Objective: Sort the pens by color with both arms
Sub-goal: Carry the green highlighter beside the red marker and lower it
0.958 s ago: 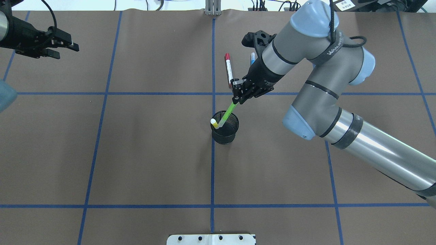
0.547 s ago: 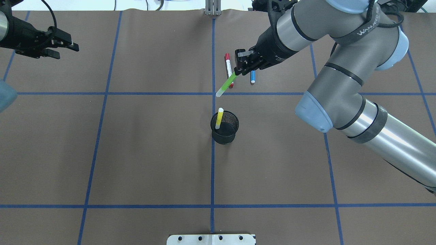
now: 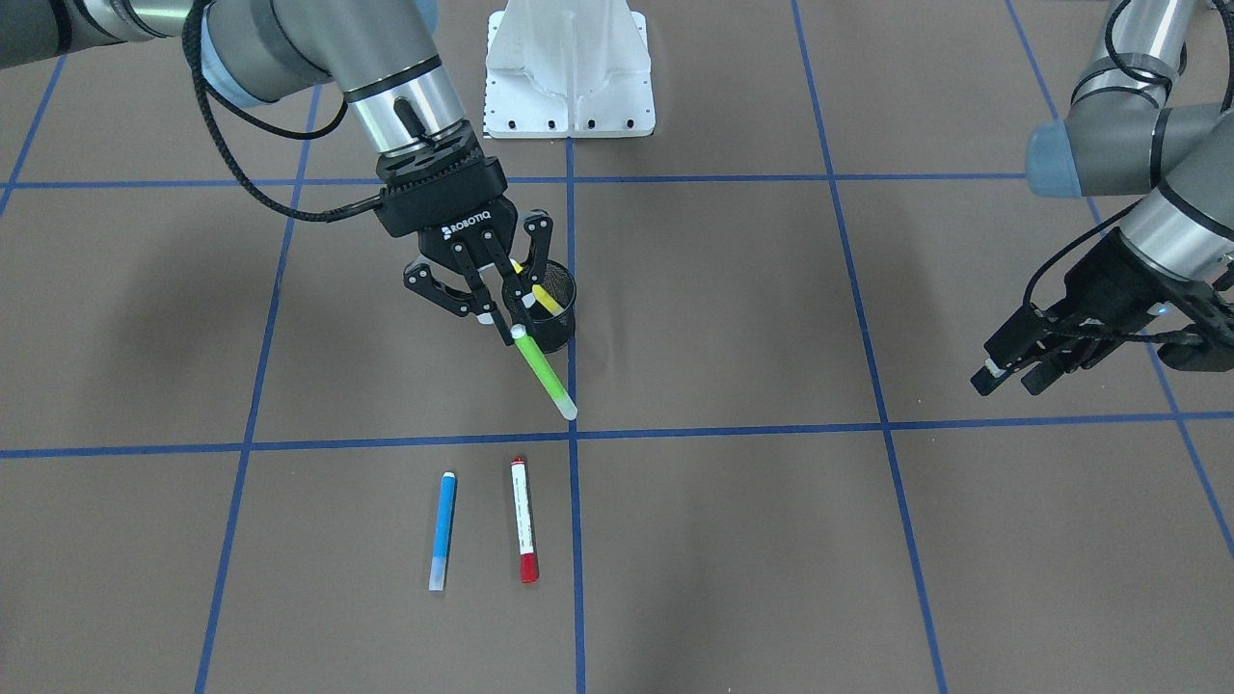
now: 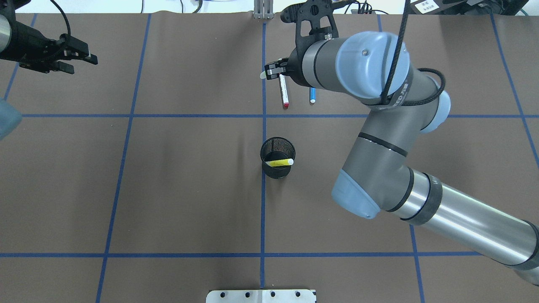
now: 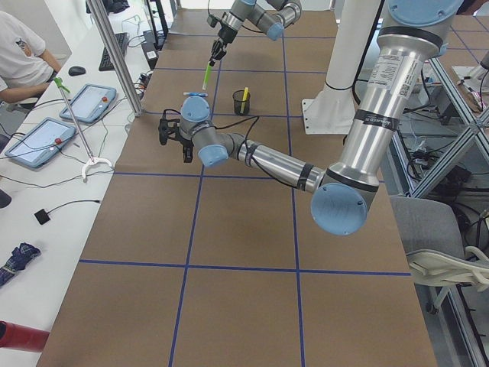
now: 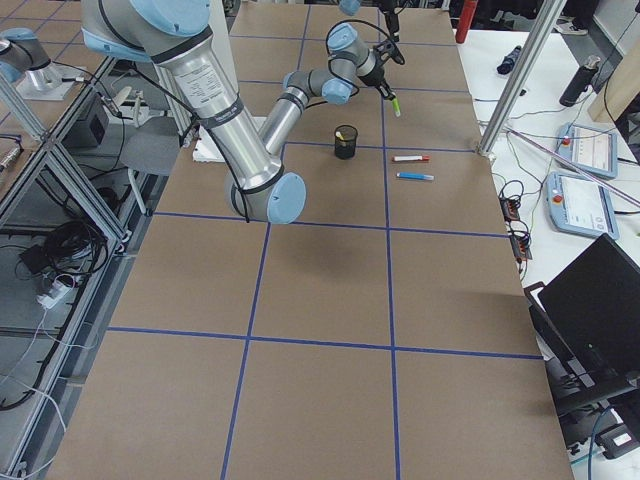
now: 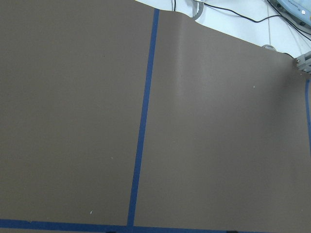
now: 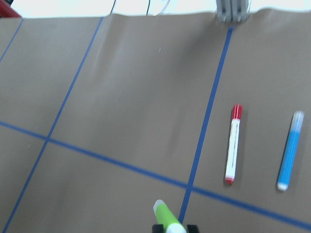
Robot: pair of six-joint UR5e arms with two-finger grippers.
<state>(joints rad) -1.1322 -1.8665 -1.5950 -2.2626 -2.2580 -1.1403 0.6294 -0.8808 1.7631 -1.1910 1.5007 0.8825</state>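
The green pen [image 3: 545, 376] has a bright green barrel and pale ends. It hangs tilted above the table [image 4: 189, 189], its free end pointing down and away from the robot. The right gripper [image 3: 508, 328] is clamped narrowly on its upper end.

Taking the overhead view as the clock face, with 12 o'clock away from the robot, the held pen sits at 12 o'clock from the black mesh cup [image 4: 269, 147] and well apart from it. The yellow pen [image 4: 280, 162] leans inside the cup, with its pale tip over the rim at 3 o'clock.

The white pen with the red cap [image 3: 523, 520] and the blue pen [image 3: 442, 528] lie flat and roughly parallel. They are near each other without touching, at 12 to 1 o'clock from the cup, and the wrist camera shows them below the gripper.

The mat's far edge runs close behind the right wrist at 12 o'clock. Brown mat crossed by blue tape lines [image 4: 122, 168] stretches from the cup toward 9 and 6 o'clock. The left gripper [image 4: 80, 59] hovers at 10 o'clock near the far corner, its fingers parted and holding nothing.
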